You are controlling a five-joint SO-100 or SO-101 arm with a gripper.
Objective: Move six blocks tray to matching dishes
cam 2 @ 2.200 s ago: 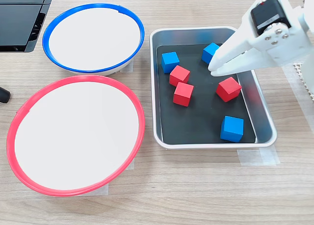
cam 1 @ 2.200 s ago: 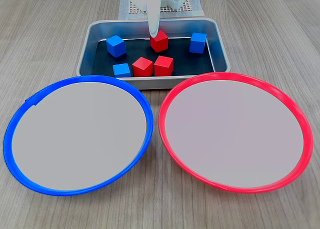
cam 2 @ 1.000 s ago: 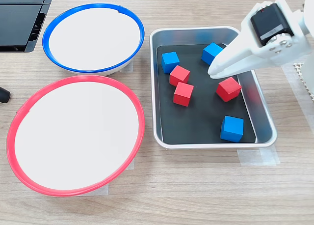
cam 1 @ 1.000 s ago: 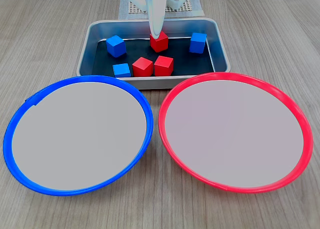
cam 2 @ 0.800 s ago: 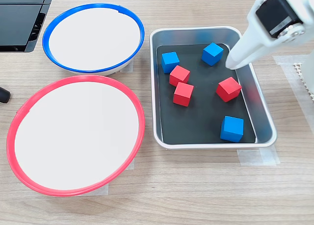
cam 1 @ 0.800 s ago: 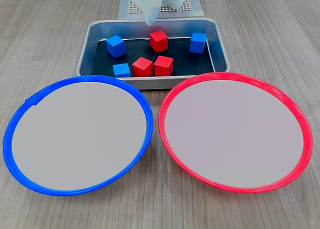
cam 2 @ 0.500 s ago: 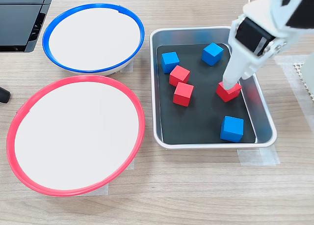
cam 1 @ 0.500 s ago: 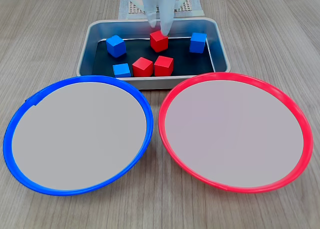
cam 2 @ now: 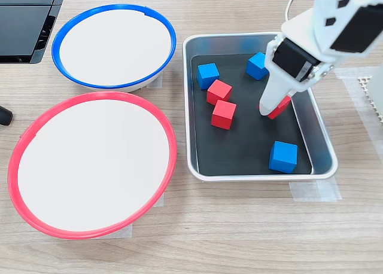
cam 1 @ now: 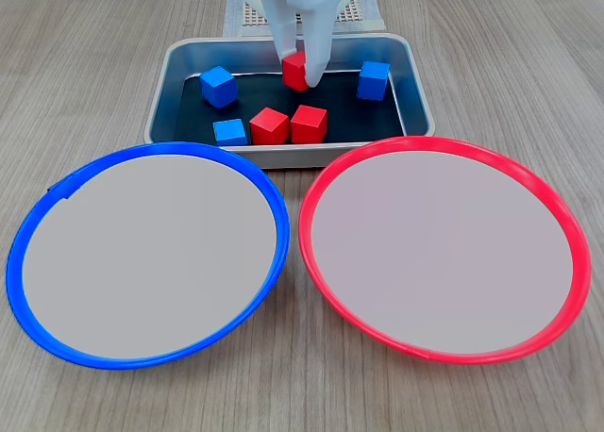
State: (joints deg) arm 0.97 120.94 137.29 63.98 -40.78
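Observation:
The silver tray (cam 1: 159, 100) (cam 2: 251, 177) holds the six blocks. My white gripper (cam 1: 300, 72) (cam 2: 273, 109) reaches down into it, shut around a red block (cam 1: 294, 70) (cam 2: 281, 108) near the tray's far side in a fixed view; the fingers hide much of that block. Two red blocks (cam 1: 269, 125) (cam 1: 309, 123) and a blue one (cam 1: 229, 132) lie along the near wall. Two more blue blocks (cam 1: 219, 86) (cam 1: 374, 80) sit toward the ends. The blue-rimmed dish (cam 1: 151, 149) (cam 2: 114, 7) and the red-rimmed dish (cam 1: 444, 142) (cam 2: 90, 96) hold nothing.
The arm's base stands on a white mesh mat (cam 1: 243, 12) behind the tray. A black flat device (cam 2: 24, 23) lies beside the blue-rimmed dish, and a small dark object (cam 2: 3, 115) pokes in at the table edge. Tape (cam 2: 314, 191) holds the tray down.
The gripper opened above the red block, came down astride it and closed. The block has shifted slightly between the fingers. The other blocks have not moved.

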